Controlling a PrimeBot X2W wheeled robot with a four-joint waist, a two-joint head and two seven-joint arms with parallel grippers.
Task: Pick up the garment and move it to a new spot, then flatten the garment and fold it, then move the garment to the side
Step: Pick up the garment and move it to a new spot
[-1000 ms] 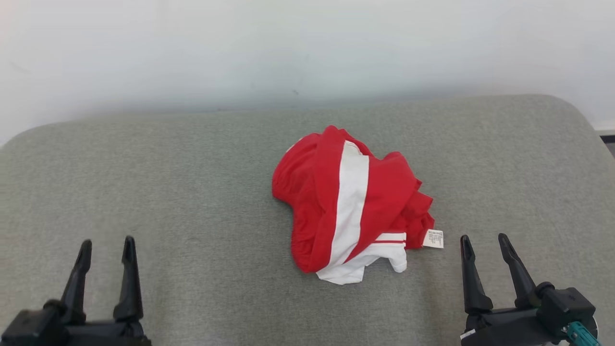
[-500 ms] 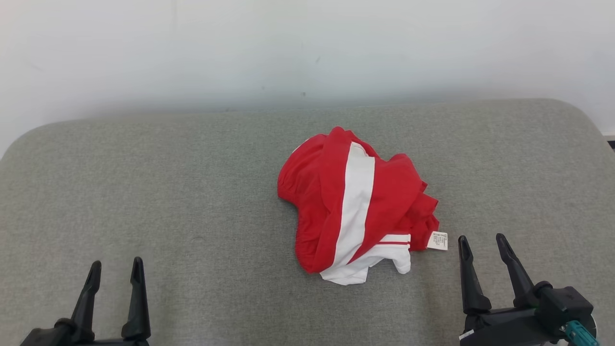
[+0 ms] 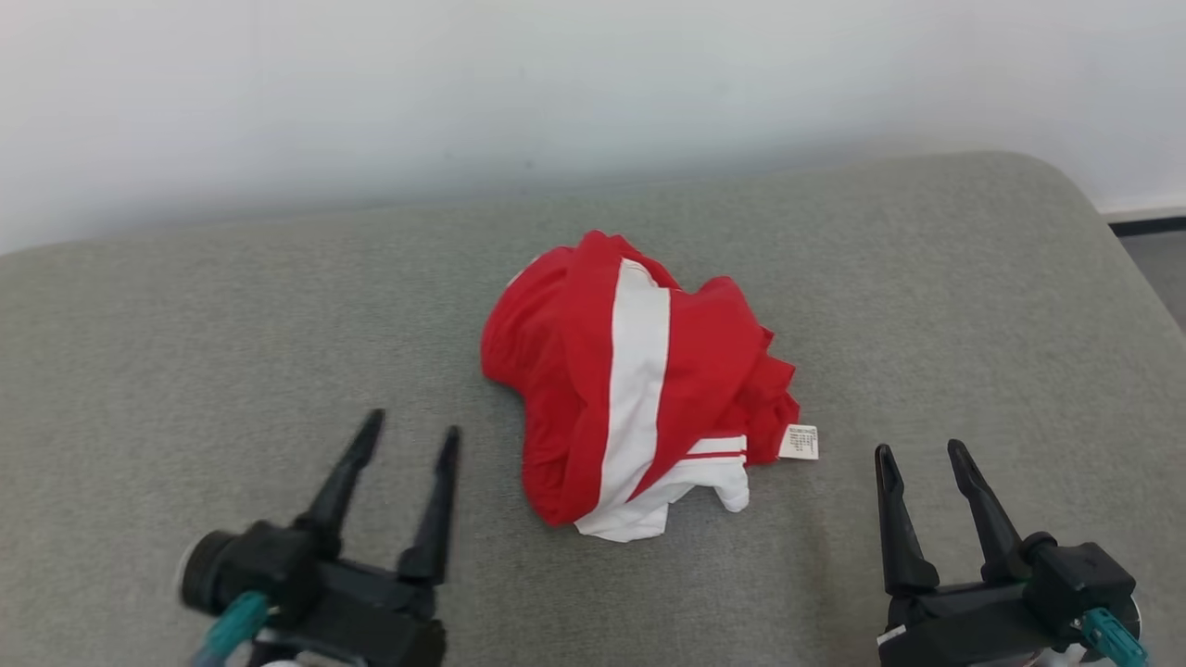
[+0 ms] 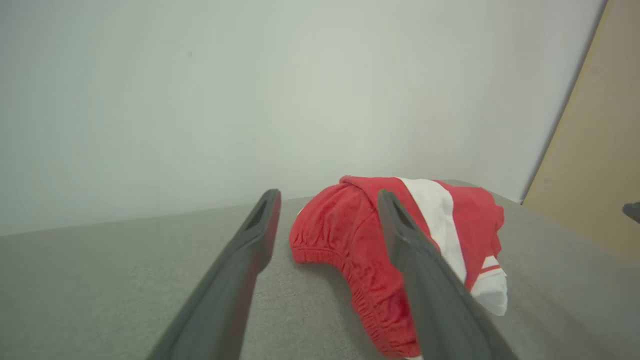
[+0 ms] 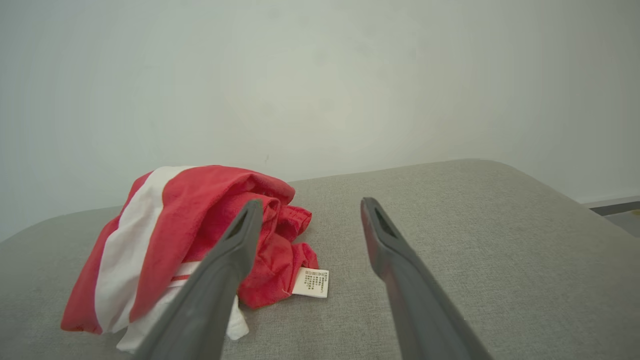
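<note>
A crumpled red garment with a white stripe and a white care label lies in a heap at the middle of the grey padded surface. My left gripper is open, low on the left, its fingers pointing up and right toward the heap's left edge, a short gap away. In the left wrist view the garment lies just ahead of the fingers. My right gripper is open at the lower right, just right of the label. The right wrist view has the garment ahead to the left.
A pale wall stands behind the padded surface. The surface's rounded right end drops to a darker floor. A tan panel stands at the right of the left wrist view.
My left gripper has come up and rightward toward the garment, turned to point at it. The head camera has shifted, so the scene sits a little further left. The right gripper has barely moved.
</note>
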